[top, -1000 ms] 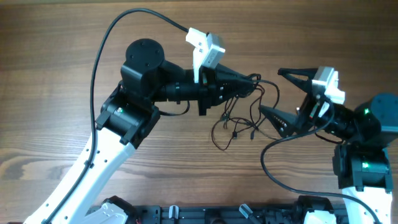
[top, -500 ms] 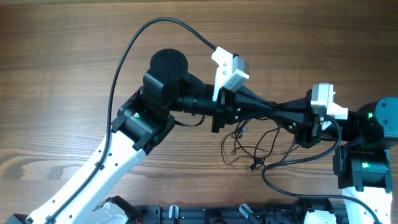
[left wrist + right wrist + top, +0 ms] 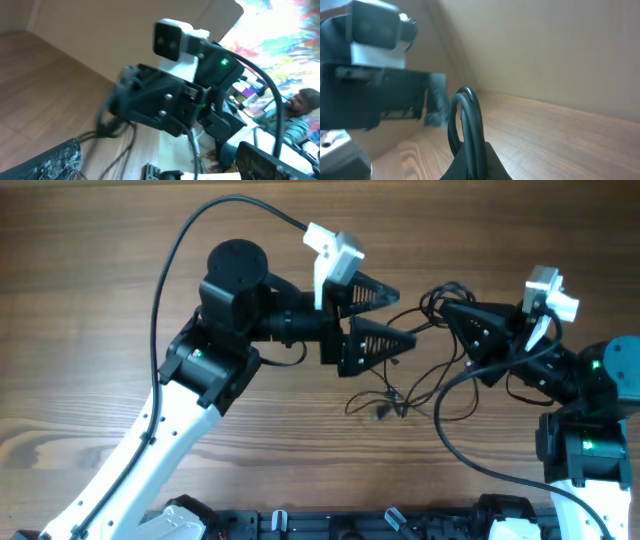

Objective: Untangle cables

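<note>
Step in hand, as we judge it: pulling the bunch apart between the two arms. The right pincer (image 3: 443,310) is clamped on a loop of the cables (image 3: 392,393), right of centre in the overhead view. The knot is lifted at its tip and the loose tails hang down-left above the bench (image 3: 90,270), ending in small plugs below centre. The right wrist view confirms it, with the dark loop (image 3: 468,117) standing up out of closed jaws. The left pincer (image 3: 404,317) is spread wide and holds nothing. It sits just left of the held bunch, with a strand running close by its fingers; we can't tell if that strand touches.

Next move, our call: the left pincer needs one single strand or a plug end, not the whole clump, then a pull leftward away from the right arm.

For room, there is bare wood across the upper and left of the frame, so plenty of space to draw cord out that way. It is tighter at lower right, where the right arm's thick cable (image 3: 438,420) curves right beside the tails and could snag. A black rail (image 3: 300,525) lines the bottom edge, so keep off it.
</note>
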